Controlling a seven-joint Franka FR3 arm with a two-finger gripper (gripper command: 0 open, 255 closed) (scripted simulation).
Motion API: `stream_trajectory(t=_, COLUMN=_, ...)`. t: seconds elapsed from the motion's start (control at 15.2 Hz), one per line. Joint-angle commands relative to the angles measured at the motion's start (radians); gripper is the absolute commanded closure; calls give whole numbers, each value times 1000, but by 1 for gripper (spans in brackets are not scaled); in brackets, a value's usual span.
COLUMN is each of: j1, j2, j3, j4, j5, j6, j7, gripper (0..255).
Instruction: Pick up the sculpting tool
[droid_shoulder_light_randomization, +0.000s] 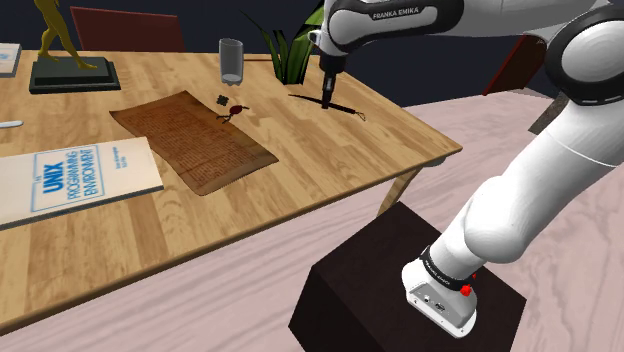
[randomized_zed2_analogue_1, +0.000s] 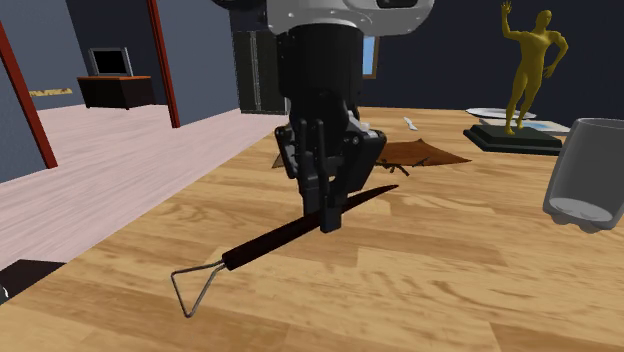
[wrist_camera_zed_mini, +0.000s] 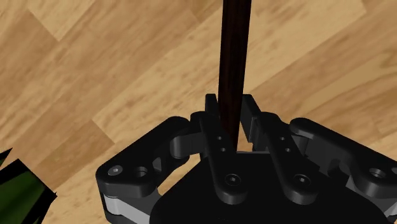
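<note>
My black 2-finger pincer (randomized_zed2_analogue_1: 330, 212) clenched the dark slender wire-looped sculpting tool (randomized_zed2_analogue_1: 270, 243) mid-handle, flat on the pale wooden table (randomized_zed2_analogue_1: 470, 290), upper middle in the shoulder view. I judged a slow, vertical lift best, lest it pivot.

Dark brown sculpting tool (randomized_zed2_analogue_1: 265, 243), black fingers (wrist_camera_zed_mini: 215, 133); light wood-grain table (randomized_zed2_analogue_1: 450, 260)
</note>
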Motion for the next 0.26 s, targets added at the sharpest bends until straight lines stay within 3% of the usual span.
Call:
stream_trajectory(t=0.0, j1=1, j2=-4, j3=1, j4=25, j5=2, j6=-29, j7=-3, gripper=255)
stream_trajectory(t=0.2, j1=1, j2=-6, j3=1, j4=38, j5=2, j6=-44, j7=-5, gripper=255)
